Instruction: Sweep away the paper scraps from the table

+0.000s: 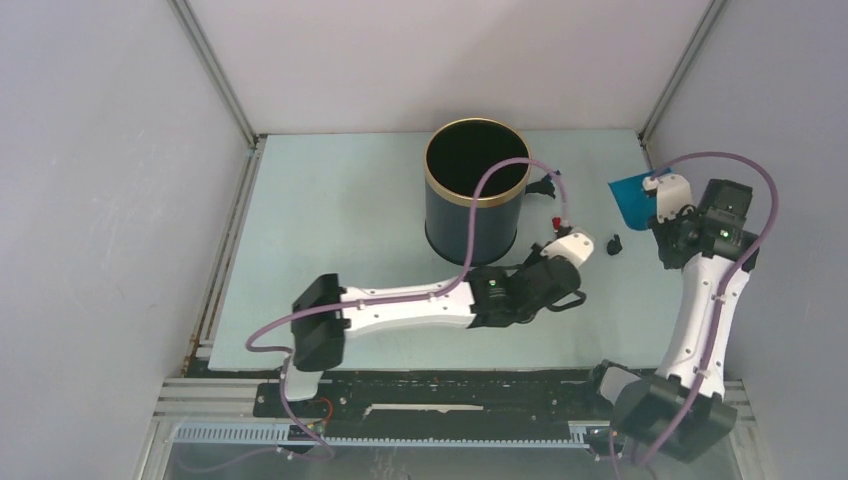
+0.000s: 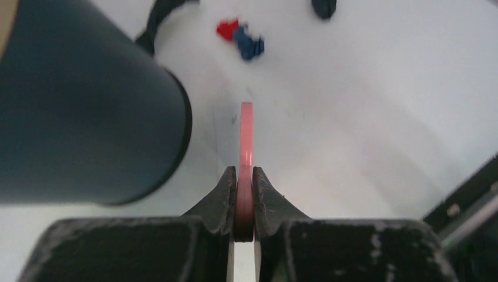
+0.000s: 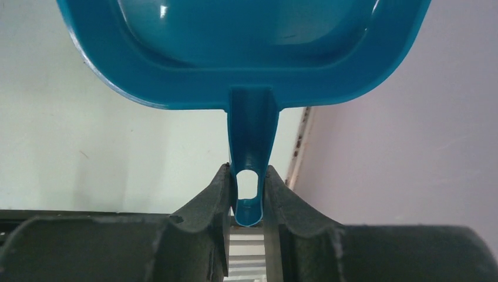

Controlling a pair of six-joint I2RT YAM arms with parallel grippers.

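Observation:
My left gripper (image 2: 245, 173) is shut on the thin pink brush handle (image 2: 246, 135), which points ahead over the table (image 1: 340, 220). Ahead of it lie paper scraps: a red one (image 2: 228, 28), a dark blue one (image 2: 249, 46) and a dark one (image 2: 323, 7). From above, the left gripper (image 1: 562, 258) sits just right of the bin, with a red scrap (image 1: 555, 220) and black scraps (image 1: 613, 243) (image 1: 545, 185) nearby. My right gripper (image 3: 249, 185) is shut on the handle of the blue dustpan (image 3: 246, 53), held near the far right corner (image 1: 632, 197).
A tall dark bin (image 1: 475, 190) with a gold rim stands at the middle back, close on the left of the left gripper (image 2: 88, 111). The grey right wall (image 3: 411, 147) and the table's metal edge (image 3: 299, 147) run close beside the dustpan.

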